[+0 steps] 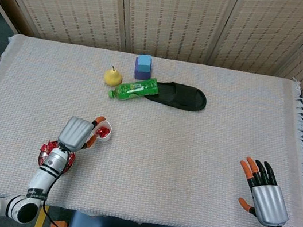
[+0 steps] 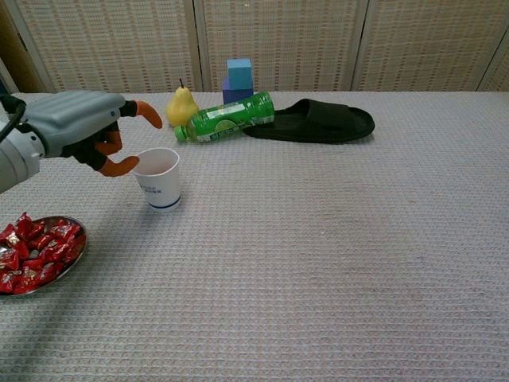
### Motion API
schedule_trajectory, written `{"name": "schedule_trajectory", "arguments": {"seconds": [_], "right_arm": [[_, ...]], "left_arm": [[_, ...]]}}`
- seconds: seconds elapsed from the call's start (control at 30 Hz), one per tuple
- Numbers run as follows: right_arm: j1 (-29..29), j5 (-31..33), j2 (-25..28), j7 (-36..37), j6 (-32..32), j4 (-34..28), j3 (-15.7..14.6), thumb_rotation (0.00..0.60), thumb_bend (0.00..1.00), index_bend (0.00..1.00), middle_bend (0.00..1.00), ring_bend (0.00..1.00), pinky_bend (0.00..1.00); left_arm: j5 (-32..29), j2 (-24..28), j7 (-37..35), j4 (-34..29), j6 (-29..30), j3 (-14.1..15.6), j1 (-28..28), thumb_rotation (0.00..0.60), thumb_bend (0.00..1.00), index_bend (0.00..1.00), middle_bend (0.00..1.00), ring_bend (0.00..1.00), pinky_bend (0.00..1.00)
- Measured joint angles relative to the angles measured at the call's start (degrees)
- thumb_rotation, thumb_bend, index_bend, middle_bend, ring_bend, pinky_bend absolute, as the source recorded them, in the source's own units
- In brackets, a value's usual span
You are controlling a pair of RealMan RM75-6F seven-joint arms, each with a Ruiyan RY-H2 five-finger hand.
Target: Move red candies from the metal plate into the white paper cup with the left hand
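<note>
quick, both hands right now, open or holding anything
Left hand: open, empty, beside the paper cup.
Right hand: open, fingers spread, holding nothing.

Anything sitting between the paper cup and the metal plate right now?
No. In the chest view, only bare tablecloth separates the white paper cup from the metal plate.

Paper cup (image 1: 103, 131) sits left of centre on the counter (image 1: 192, 149); plate (image 1: 46, 154) of candies (image 2: 32, 251) at lower left; pear (image 1: 112, 76), bottle (image 1: 133, 89), blocks (image 1: 143, 66) and slipper (image 1: 180, 96) cluster at upper centre.
</note>
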Motion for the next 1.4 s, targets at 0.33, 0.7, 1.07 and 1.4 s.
{"name": "schedule_trajectory", "arguments": {"seconds": [0.33,0.7,1.07,1.4], "right_arm": [[-0.2,-2.7,-0.4,0.6,1.4,0.6,-1.0,0.600,0.06,0.00,0.00,0.00,0.00],[-0.4,-3.5,-0.3,0.0,1.7,0.2,-1.6,0.600,0.06,0.00,0.00,0.00,0.00],[-0.5,-5.8,-0.7,1.5,3.6,0.9,-2.0,0.600,0.06,0.00,0.00,0.00,0.00],[-0.7,-5.8,-0.3,2.2,3.6,1.0,-2.2,0.600,0.06,0.00,0.00,0.00,0.00]], "left_arm": [[1.2,8.0,-5.9,-4.3,3.2,8.1,9.0,0.600,0.41,0.19,1.00,1.00,1.00],[0.7,9.0,-7.0,2.4,3.2,10.2,12.2,0.600,0.40,0.14,1.00,1.00,1.00],[2.3,6.3,-9.1,10.0,2.0,10.6,13.6,0.600,0.41,0.24,1.00,1.00,1.00],[5.0,3.2,-9.5,14.7,1.8,10.2,14.0,0.600,0.41,0.27,1.00,1.00,1.00]]}}
